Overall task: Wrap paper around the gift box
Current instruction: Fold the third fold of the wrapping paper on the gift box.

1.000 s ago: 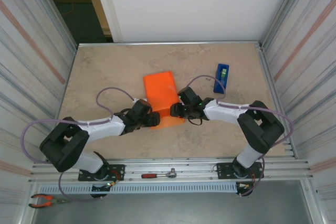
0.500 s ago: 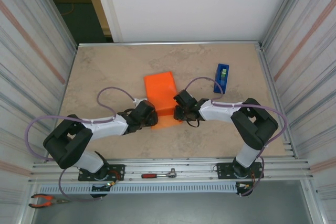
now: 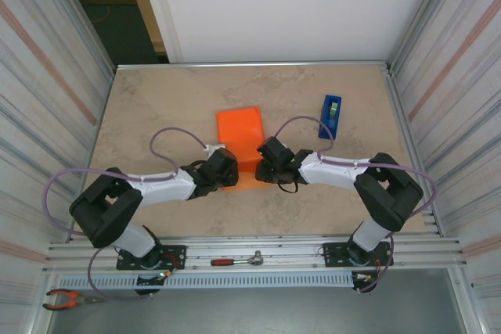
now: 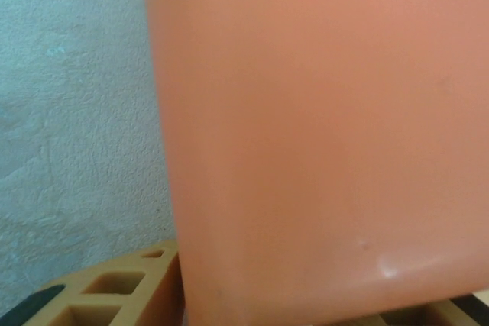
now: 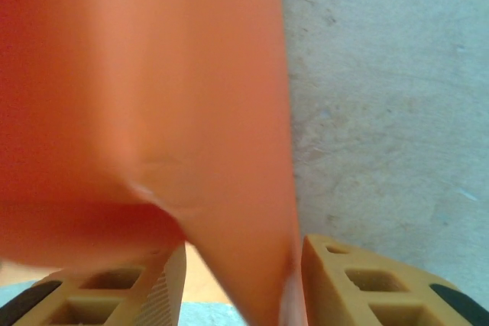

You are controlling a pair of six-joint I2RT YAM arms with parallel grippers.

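The box lies at mid-table, fully under the orange paper. No pink shows, so the main wrap looks done and it reads as a squarish parcel. What seems unfinished is the near end, where a loose flap of paper sticks out toward the table's near edge.

Both end effectors meet there: the left end effector at the flap's left corner, the right end effector at its right. In the left wrist view the paper runs between the fingers, but I cannot tell whether they clench it. In the right wrist view the fingers stand apart around a fold of paper, with a gap beside one — released, I judge, not pinching.

No tape shows on the parcel. The blue dispenser stands well apart, right and farther back on the table. Left to do, as I judge — crease and close the near end, check the far end, then tape the seams.
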